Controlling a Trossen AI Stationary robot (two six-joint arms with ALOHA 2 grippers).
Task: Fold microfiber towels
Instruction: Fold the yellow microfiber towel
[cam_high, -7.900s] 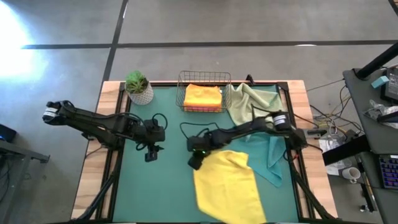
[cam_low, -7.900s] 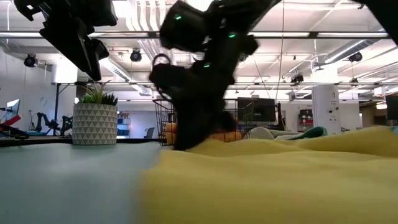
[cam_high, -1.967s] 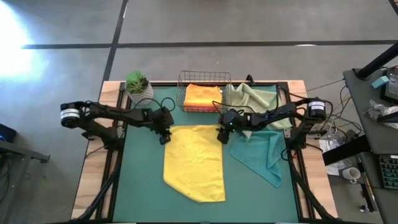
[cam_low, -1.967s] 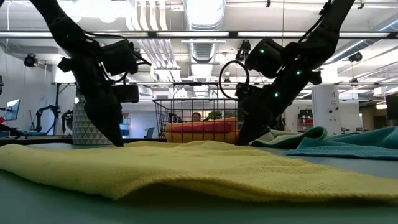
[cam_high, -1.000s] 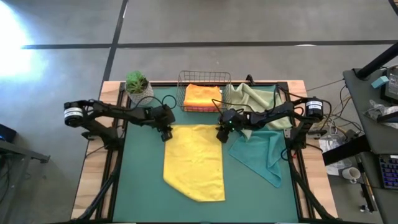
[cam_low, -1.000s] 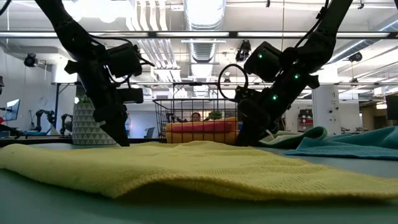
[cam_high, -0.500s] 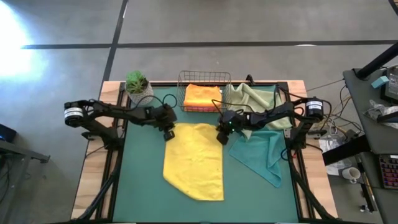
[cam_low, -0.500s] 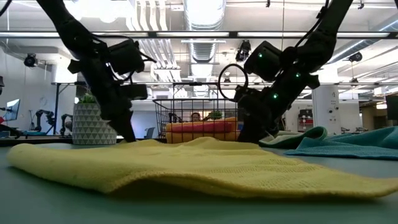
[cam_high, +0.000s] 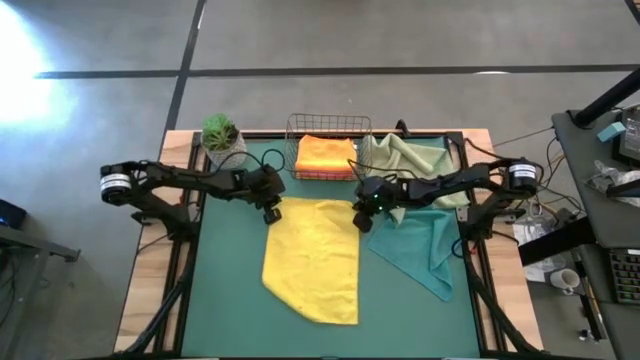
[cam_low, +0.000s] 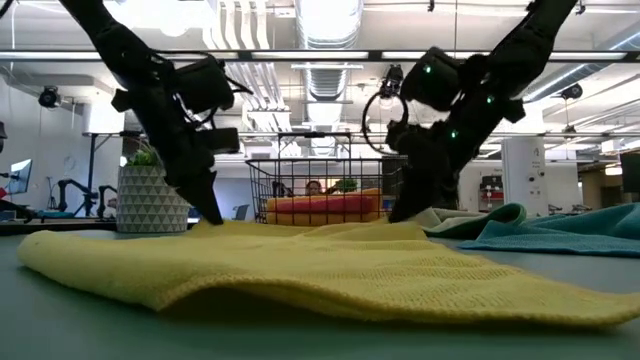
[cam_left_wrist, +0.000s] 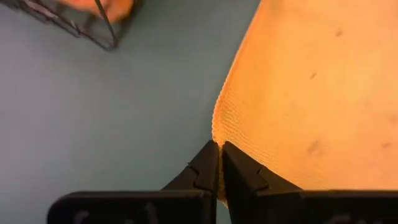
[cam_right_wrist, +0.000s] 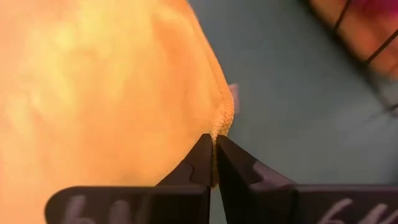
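Observation:
A yellow microfiber towel (cam_high: 312, 260) lies spread on the green mat (cam_high: 230, 290) in the middle of the table. My left gripper (cam_high: 271, 213) is shut on its far left corner, and my right gripper (cam_high: 363, 221) is shut on its far right corner. In the low view the far edge (cam_low: 300, 228) lies on the mat between the two grippers, while the rest of the towel (cam_low: 330, 275) is wavy. The wrist views show the towel (cam_left_wrist: 311, 93) (cam_right_wrist: 112, 93) beyond each pair of shut fingers. My left gripper pinches the towel's far left corner (cam_left_wrist: 216, 132) between its two fingertips. The fingers slant down from the table's left side. The corner is down on the mat and the cloth behind it is slack. My right gripper pinches the far right corner (cam_right_wrist: 220, 124) between its two fingertips. The fingers slant down from the table's right side. This corner is also down on the mat, with the rest of the towel.
A wire basket (cam_high: 330, 119) holding a folded orange towel (cam_high: 326, 155) stands just behind the yellow towel. A potted plant (cam_high: 222, 140) sits at the far left. A sage green towel (cam_high: 405, 165) and a teal towel (cam_high: 425, 245) lie along the right side.
Both grippers have taken hold of the yellow towel's far corners. The towel's far edge is down on the mat. Its near part has stayed lying where it was.

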